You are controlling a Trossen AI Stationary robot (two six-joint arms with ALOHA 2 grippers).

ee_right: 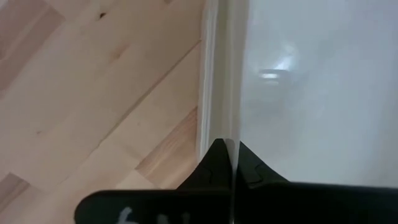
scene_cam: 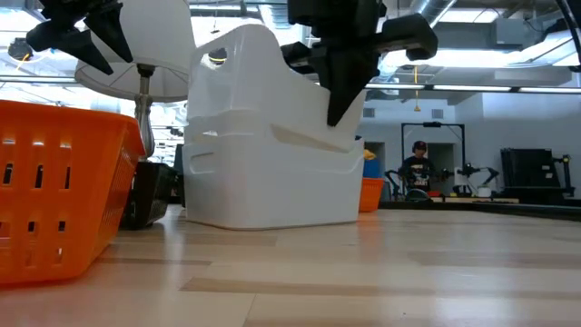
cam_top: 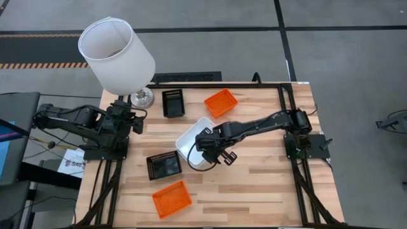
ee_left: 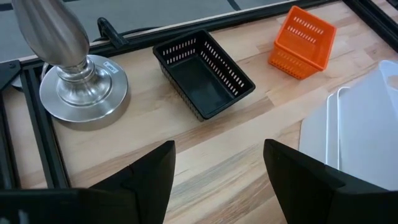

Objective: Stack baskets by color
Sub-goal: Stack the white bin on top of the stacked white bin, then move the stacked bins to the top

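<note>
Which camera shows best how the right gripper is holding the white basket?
The right wrist view: the right gripper is shut on the white basket's rim. The high view shows the gripper over that basket's edge; the low view shows the pinch side-on; the left wrist view catches only a corner.

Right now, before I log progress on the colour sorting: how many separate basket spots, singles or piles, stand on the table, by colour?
orange baskets: 2
black baskets: 2
white basket pile: 1 (nested rims show in the left wrist view; how many are inside is unclear)
Total: 5 spots
</note>
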